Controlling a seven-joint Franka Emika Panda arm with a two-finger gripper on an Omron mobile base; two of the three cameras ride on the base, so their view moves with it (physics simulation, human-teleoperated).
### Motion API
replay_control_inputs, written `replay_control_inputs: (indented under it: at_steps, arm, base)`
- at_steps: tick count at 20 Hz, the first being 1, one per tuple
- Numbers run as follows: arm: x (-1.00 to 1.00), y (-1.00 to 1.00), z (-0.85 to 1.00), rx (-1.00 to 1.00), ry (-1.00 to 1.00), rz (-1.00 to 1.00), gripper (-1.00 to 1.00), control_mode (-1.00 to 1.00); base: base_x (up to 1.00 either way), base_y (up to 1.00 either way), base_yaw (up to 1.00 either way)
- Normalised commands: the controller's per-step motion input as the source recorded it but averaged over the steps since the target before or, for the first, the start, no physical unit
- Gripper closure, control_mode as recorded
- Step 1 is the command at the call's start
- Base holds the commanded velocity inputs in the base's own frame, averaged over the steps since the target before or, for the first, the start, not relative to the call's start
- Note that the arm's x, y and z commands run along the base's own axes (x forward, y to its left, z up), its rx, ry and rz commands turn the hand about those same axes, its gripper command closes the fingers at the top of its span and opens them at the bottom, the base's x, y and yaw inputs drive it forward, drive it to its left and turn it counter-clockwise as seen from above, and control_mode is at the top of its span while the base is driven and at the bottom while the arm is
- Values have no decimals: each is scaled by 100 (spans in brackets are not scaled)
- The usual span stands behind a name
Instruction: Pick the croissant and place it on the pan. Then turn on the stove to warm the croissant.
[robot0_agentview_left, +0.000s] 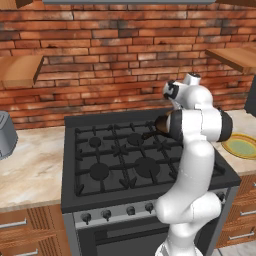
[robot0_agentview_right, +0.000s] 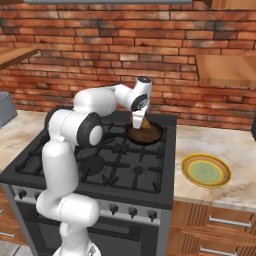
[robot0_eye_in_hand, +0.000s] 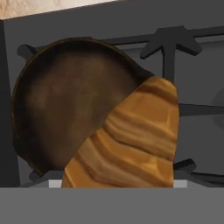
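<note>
Setting: brick wall behind the stove, stone counter to either side, wooden shelf above.
Hand: the gripper hangs over the far right burner, closed on the croissant, which fills the space just ahead of the hand camera.
Croissant: held above the pan, its tip over the near rim; whether it touches the pan cannot be told.
Pan: sits directly under the hand on the grates, inside bare, handle pointing back toward the arm.
Hidden: fingertips are only partly covered by the pastry in the hand view; in the left base view the arm's elbow masks most of the pan and the hand.
Cut off: the croissant's lower end runs out of the hand view.
Edges and room: open pan floor lies beyond the croissant; a yellow-green plate rests well apart on the counter; knobs line the front below, far from the hand.
</note>
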Motion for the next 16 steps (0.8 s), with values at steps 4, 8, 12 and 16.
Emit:
replay_control_inputs:
  at_steps: [4, 8, 12, 16]
  arm:
    - [15, 0, -23, 0, 0, 0, 100, -100]
    - [10, 0, -20, 0, 0, 0, 100, -100]
    - [8, 0, -17, 0, 0, 0, 100, -100]
    - [7, 0, -16, 0, 0, 0, 100, -100]
  base:
    - [0, 0, 0]
    - [0, 0, 0]
    - [0, 0, 0]
    - [0, 0, 0]
